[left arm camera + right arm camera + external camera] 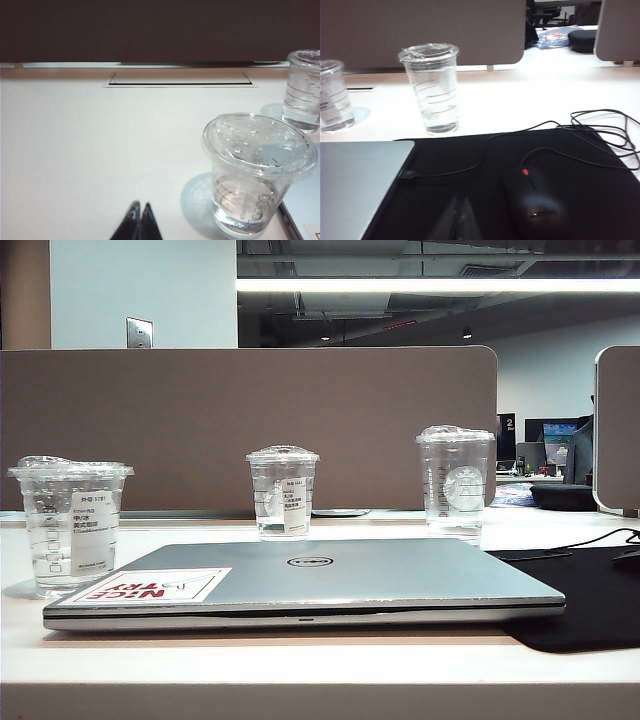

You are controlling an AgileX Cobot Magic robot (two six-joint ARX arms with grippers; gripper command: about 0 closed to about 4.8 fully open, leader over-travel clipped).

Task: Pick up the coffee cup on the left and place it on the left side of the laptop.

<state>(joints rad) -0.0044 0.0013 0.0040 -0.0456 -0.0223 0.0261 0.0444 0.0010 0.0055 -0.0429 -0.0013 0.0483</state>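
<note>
Cup [72,525] for the task stands upright on the white worktop [100,150], touching nothing of mine, just beside the laptop's [330,580] left edge near the corner with the red-and-white sticker [165,585]. Seen from my left wrist, the same cup [257,175] sits ahead of my left fingers [140,222] and off to one side, with a little clear liquid at its bottom and a crinkled lid on top. My left fingers are pressed together, tips meeting, with nothing between them, low over bare worktop.

My right fingers [460,220] are also closed and empty, hanging over a black mat [580,200]. A black mouse [535,205] lies just beside them, its cable looping across the mat. Ahead of them the tall cup [432,90] stands on the worktop beyond the mat's far edge. The narrow cup [283,492] stands behind the closed laptop, near the brown partition [250,420].
</note>
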